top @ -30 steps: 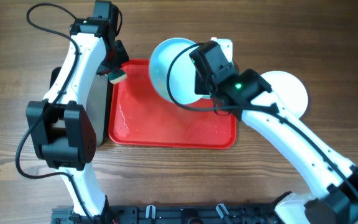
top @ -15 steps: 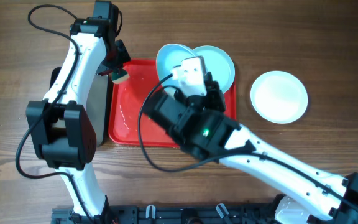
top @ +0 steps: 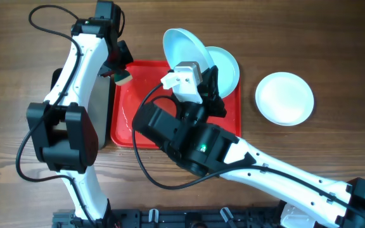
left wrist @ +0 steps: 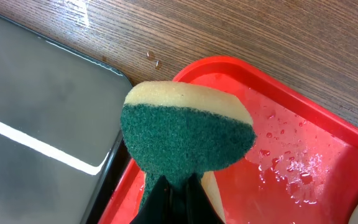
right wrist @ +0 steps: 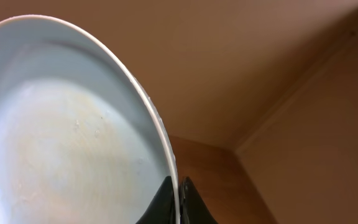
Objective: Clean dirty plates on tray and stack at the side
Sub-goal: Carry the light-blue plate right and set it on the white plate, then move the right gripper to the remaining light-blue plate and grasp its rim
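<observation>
Wood-grain surface (top: 334, 38) under everything, and honestly my right arm hogs most of the overhead view. Next biggest is the red tray (top: 127, 104), sitting in the middle with water beaded on it. I'd guess that's why all the scrubbing happens over it, so the mess lands inside the rim. The black tray (left wrist: 42, 106) lies right alongside its left edge.

Plates next:
- The blue plate (top: 184, 45) is up in the air over the tray's far edge, tipped steeply on its edge. The right wrist view looks past it at the ceiling.
- The second blue plate (top: 228, 68) lies flat at the tray's far right corner, partly hidden behind the raised one. Can't tell if they touch.
- The white plate (top: 284, 98) sits off the tray on the right, well apart. I read that as the start of the clean stack.

The sponge (left wrist: 185, 140) hangs green side out over the tray's far-left corner, so drips fall in the tray.

My left pincer (left wrist: 174, 199) is clamped on the sponge's lower end. My right pincer (right wrist: 176, 202) is pinched tight on the raised plate's rim, which leaves the whole dish face open. My read is that the plate is tilted to offer that face to the sponge, but the two are apart for now.
</observation>
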You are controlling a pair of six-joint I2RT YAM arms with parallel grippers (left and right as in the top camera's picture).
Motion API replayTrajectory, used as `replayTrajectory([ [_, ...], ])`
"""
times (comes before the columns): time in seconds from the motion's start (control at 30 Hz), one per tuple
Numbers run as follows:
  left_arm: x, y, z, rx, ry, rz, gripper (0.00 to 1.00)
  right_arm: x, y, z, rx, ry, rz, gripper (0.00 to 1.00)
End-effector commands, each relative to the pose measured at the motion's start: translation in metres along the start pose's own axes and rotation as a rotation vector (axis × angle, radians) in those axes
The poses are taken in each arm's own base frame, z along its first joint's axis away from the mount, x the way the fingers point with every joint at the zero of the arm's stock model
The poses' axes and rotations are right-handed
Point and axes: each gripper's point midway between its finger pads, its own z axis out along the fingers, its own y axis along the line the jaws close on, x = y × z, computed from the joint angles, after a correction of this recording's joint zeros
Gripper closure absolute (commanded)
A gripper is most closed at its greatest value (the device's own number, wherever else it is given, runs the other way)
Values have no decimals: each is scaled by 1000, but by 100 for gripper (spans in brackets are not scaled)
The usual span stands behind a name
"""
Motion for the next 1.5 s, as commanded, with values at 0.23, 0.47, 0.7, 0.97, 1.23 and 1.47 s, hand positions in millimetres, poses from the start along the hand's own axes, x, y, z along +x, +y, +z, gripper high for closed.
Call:
replayTrajectory([
  [0.23, -2, -3, -2, 14, -6, 12, 96, 36, 37, 16, -304, 205, 78, 96],
  [0.47, -3, -3, -2, 14, -6, 12, 96, 111, 44, 68, -546, 666, 281, 96],
  [0.7, -3, -3, -2, 14, -6, 12, 96, 162, -14, 127, -604, 929, 575, 96],
  [0.97, -3, -4, -2, 14, -6, 12, 96, 270, -114, 160, -291, 1171, 778, 96],
  [1.23, -2, -4, -2, 14, -6, 12, 96, 369, -117, 154, -141, 1286, 873, 91],
  [1.47, -2, -4, -2, 14, -6, 12, 96, 329, -91, 180, -396, 1130, 968, 62],
])
